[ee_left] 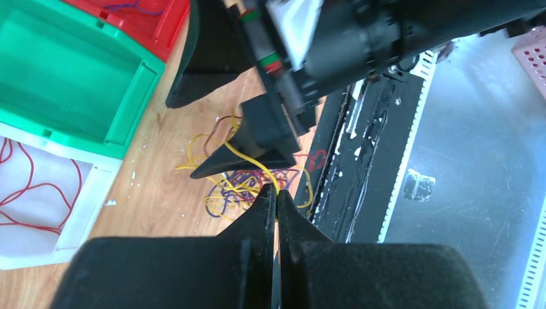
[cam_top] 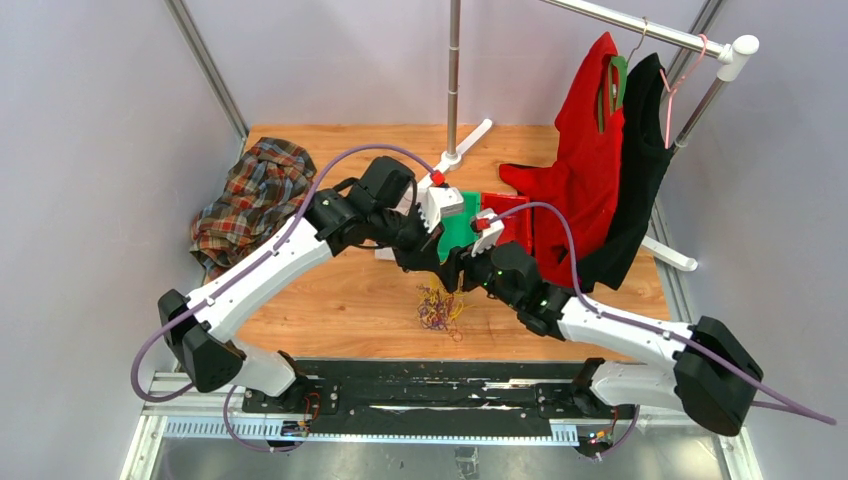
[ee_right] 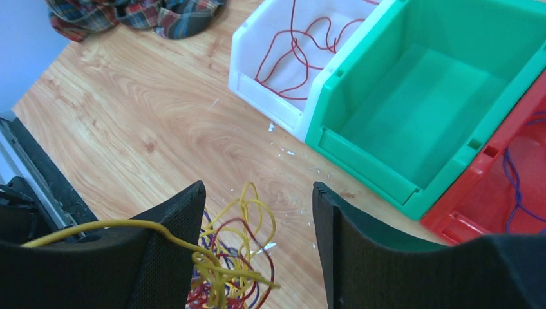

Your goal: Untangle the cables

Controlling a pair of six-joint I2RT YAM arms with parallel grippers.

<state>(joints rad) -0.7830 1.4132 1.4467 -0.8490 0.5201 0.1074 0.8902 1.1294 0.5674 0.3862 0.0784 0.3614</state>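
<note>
The cables [cam_top: 440, 305] lie as one tangle of yellow, dark red and purple strands on the wooden table, just in front of both grippers. In the left wrist view my left gripper [ee_left: 276, 192] is shut on one yellow strand [ee_left: 248, 156], which runs up from the tangle [ee_left: 235, 187]. That strand lies over one finger [ee_left: 257, 138] of my right gripper. In the right wrist view my right gripper [ee_right: 254, 206] is open above the tangle [ee_right: 232, 270]. The yellow strand [ee_right: 122, 226] is draped across its left finger. In the top view both grippers meet [cam_top: 445, 270] above the bunch.
A white bin [ee_right: 257, 58] holds a red wire. Beside it stand an empty green bin [ee_right: 425, 96] and a red bin [ee_right: 489, 199] with a purple wire. A plaid shirt [cam_top: 250, 200] lies at the left. Red and black garments [cam_top: 600, 170] hang on a rack at the right.
</note>
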